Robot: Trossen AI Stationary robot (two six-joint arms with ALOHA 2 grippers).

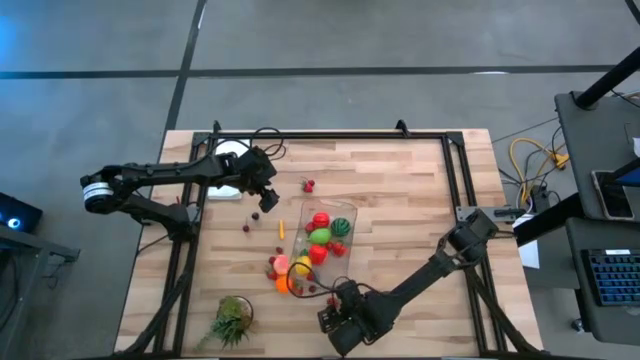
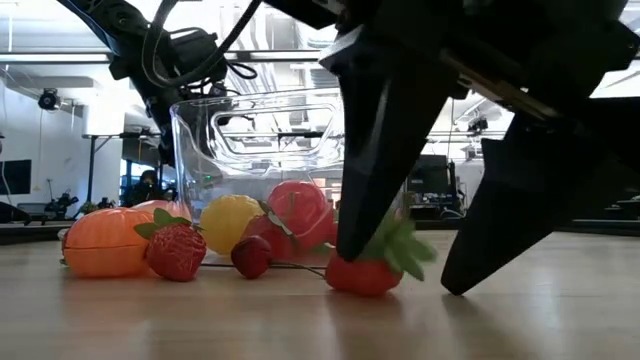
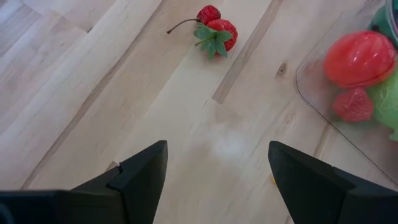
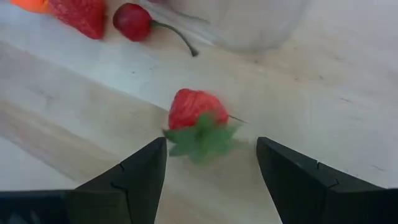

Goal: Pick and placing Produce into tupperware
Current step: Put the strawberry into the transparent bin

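The clear tupperware (image 1: 322, 240) lies mid-table with red and green produce inside. My right gripper (image 4: 211, 149) stands open at its near end, pointing steeply down. Its fingers flank a red strawberry with green leaves (image 4: 193, 112) that lies on the wood (image 2: 365, 272). One finger (image 2: 380, 150) stands in front of the strawberry in the low view. My left gripper (image 3: 217, 155) hangs open over bare wood left of the container's far end. A strawberry and a cherry (image 3: 217, 31) lie ahead of it.
An orange piece (image 2: 100, 243), a strawberry (image 2: 177, 250) and a cherry (image 2: 250, 255) lie on the table at the container's near end. Small red pieces (image 1: 247, 228) are scattered to its left. A leafy green tuft (image 1: 232, 320) sits near the front-left corner. A black rail (image 1: 455, 170) frames the tabletop.
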